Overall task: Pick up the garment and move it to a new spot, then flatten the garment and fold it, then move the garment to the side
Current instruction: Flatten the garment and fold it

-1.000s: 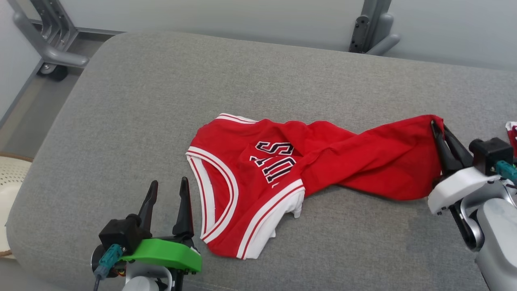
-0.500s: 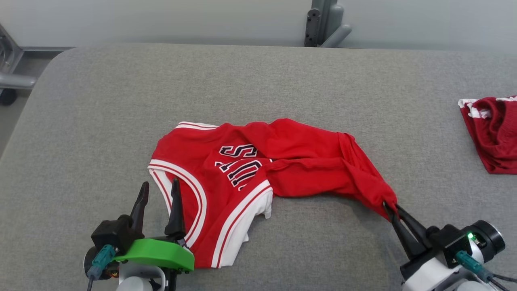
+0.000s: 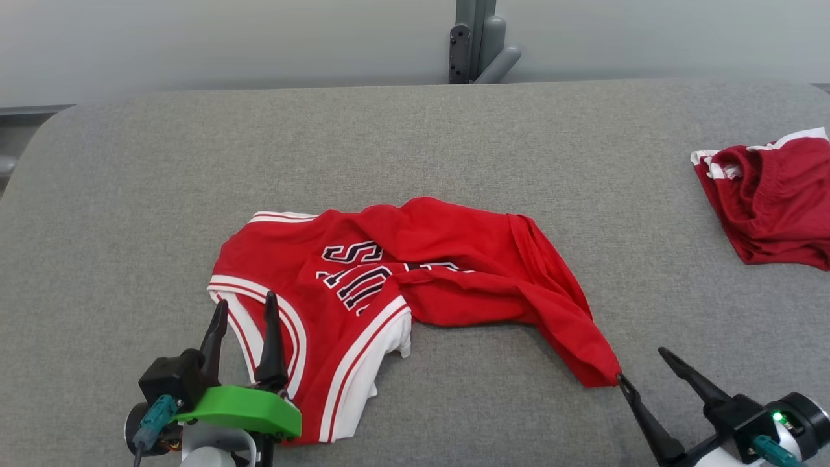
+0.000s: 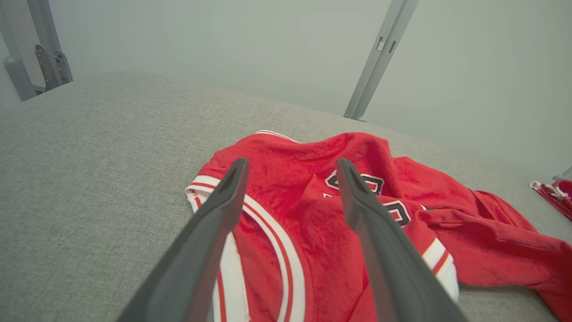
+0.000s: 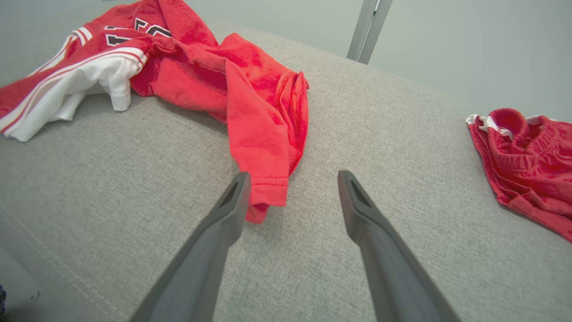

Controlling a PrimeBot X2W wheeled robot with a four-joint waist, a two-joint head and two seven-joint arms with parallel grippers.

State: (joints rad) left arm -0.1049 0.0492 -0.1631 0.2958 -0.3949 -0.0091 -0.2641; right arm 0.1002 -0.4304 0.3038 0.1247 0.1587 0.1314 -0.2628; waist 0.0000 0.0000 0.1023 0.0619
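grey woven fabric covers the wide padded surface point(image 3: 415, 130) before us, with a pale wall behind it and a grey metal post point(image 3: 476, 39) standing at its far edge.

our left gripper point(image 3: 246, 299) sits low at the near side, its two long dark fingers spread well apart and pointing away from us. just ahead of those fingers, and partly under them in the head view, lies the red sleeveless basketball jersey with white trim and dark lettering point(image 3: 454, 272). its striped neckline band curves right past the fingertips. we cannot tell whether the tips touch the cloth.

from there the jersey runs crumpled and twisted across the surface toward our right gripper point(image 3: 641, 364), narrowing into a rumpled red tail. the stitched corner of that tail ends right at the tip of the right gripper's inner finger point(image 5: 219, 232) — beside it, not clamped. the right gripper's fingers stand wide open too, with bare grey fabric showing between them in the right wrist view.

beyond the right gripper and off to its outer side, well apart from the jersey, a bunched pair of darker red shorts with a white edge point(image 3: 771, 207) lies on the same surface.
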